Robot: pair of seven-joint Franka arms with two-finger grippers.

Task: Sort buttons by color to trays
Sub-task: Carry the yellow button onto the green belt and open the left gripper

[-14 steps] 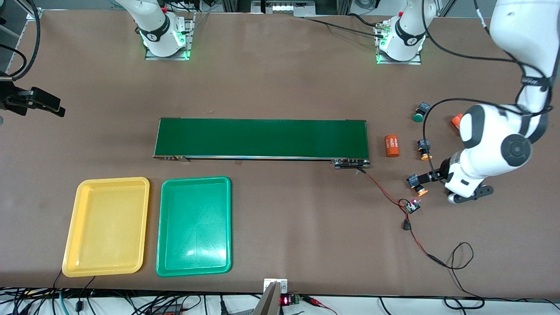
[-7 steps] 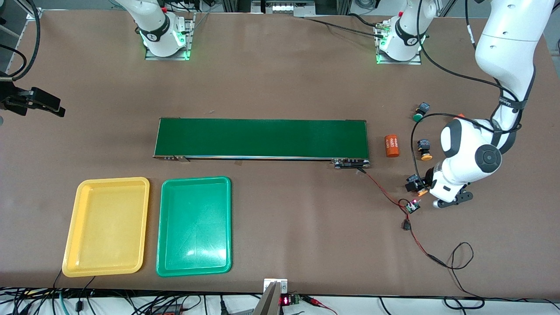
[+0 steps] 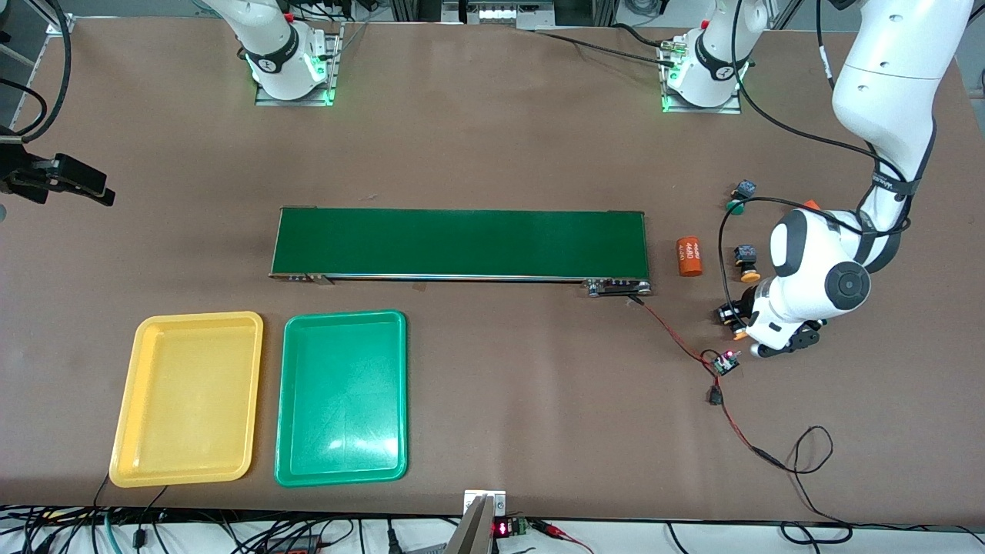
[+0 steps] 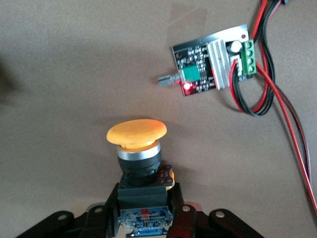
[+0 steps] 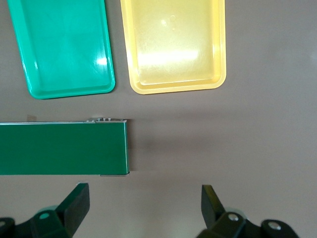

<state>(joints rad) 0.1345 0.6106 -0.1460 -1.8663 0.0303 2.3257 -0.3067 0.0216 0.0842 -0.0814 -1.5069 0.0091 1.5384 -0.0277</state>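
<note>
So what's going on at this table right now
The left arm's end effector is shut on a yellow-orange button at the left arm's end of the table, beside a small circuit board. Another yellow-orange button and a green one lie on the table nearby. The yellow tray and green tray hold no buttons yet. The right arm waits, its end effector open above the table near the conveyor belt.

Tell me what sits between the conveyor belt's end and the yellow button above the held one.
An orange 4680 cylinder, lying on the table, as the front view shows.
</note>
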